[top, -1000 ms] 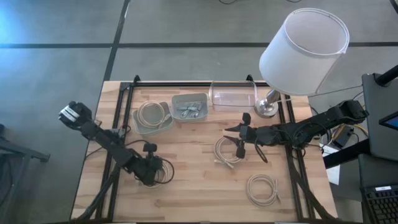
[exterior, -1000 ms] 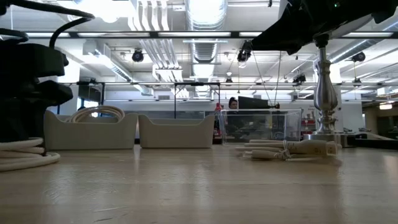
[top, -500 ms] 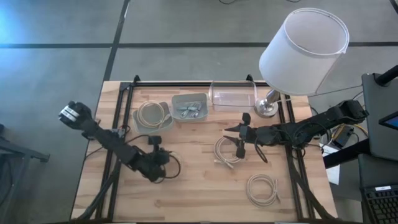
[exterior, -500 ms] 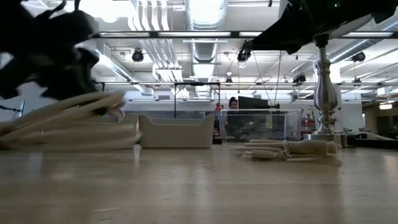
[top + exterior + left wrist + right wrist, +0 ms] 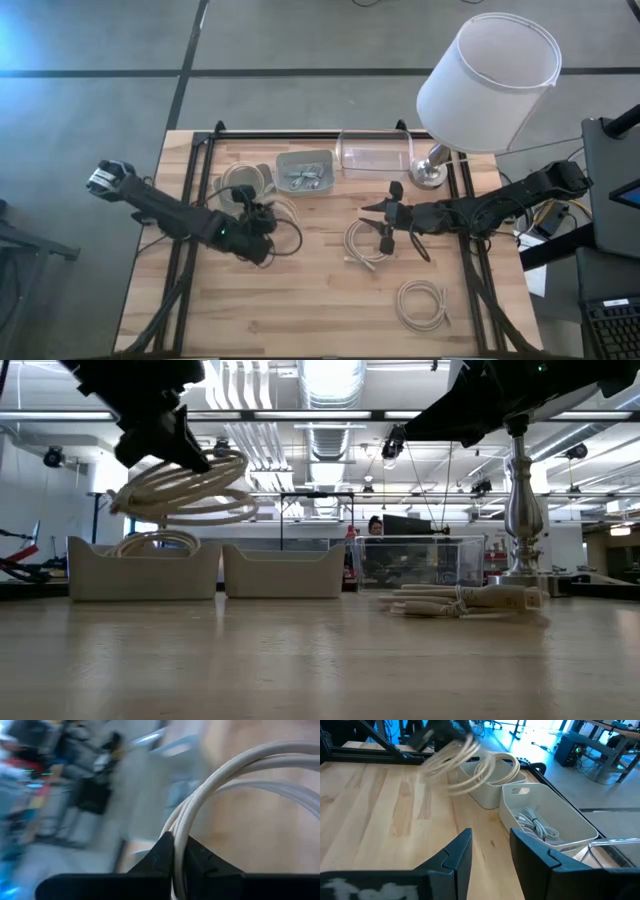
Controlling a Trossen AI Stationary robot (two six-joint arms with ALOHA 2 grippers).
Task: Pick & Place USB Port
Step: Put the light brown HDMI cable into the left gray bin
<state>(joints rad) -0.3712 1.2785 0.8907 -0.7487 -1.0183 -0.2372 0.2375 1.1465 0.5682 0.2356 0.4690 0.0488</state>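
My left gripper (image 5: 258,222) is shut on a coiled white USB cable (image 5: 180,488) and holds it in the air just near of the left grey bin (image 5: 245,188), which has another coil inside. The middle grey bin (image 5: 305,172) holds small bundled cables. My right gripper (image 5: 378,222) hovers open over a second coil (image 5: 363,245) that lies flat on the table. A third coil (image 5: 422,303) lies near the table's near right corner. My left gripper pinches several strands of the coil's loop (image 5: 181,840) between its two fingers, the strands running out past the fingertips. It comes at the coil from above. The coil hangs below the fingers, lifted clear of the table and slightly tilted (image 5: 185,500).
A clear plastic container (image 5: 375,155) stands right of the bins at the far edge. A lamp with a white shade (image 5: 488,70) and a metal base (image 5: 430,175) fills the far right corner. Bare wood (image 5: 310,300) lies along the near side.
My left gripper has risen and moved toward the far edge and to the right, toward the left bin, staying shut. The white coil that lay on the table by it has been lifted clear and now hangs above the bin's height. The right arm has kept still.
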